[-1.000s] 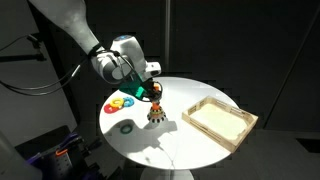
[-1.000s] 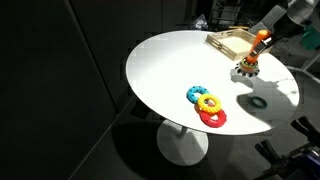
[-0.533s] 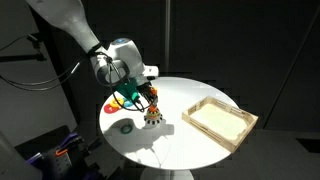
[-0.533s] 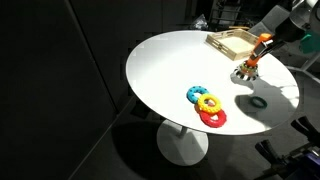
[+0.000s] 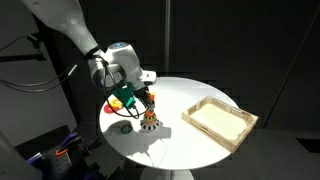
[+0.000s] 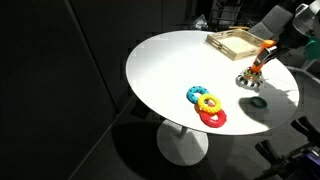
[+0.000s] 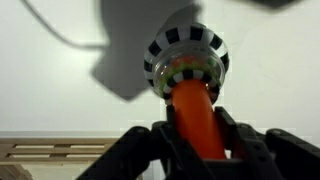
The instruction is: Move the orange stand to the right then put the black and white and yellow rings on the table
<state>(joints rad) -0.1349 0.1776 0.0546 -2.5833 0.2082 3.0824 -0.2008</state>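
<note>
My gripper (image 5: pixel 147 100) (image 7: pixel 196 132) is shut on the orange stand (image 5: pixel 148 108) (image 6: pixel 258 62) (image 7: pixel 197 115), which is tilted. A black and white ring (image 7: pixel 186 52) (image 6: pixel 247 78) sits at the stand's base, with a yellow ring just above it. A separate dark green ring (image 5: pixel 125 127) (image 6: pixel 258 102) lies flat on the white round table (image 5: pixel 185 140) (image 6: pixel 170 70) close to the stand. A cluster of blue, yellow and red rings (image 6: pixel 206 105) (image 5: pixel 117 102) lies on the table apart from the stand.
A shallow wooden tray (image 5: pixel 220 119) (image 6: pixel 235 41) sits at the table's edge and shows along the bottom of the wrist view (image 7: pixel 60 150). The surroundings are dark, with equipment beside the table.
My gripper has lowered the orange stand and moved it towards the dark green ring, away from the tray, and the stand now tilts more.
</note>
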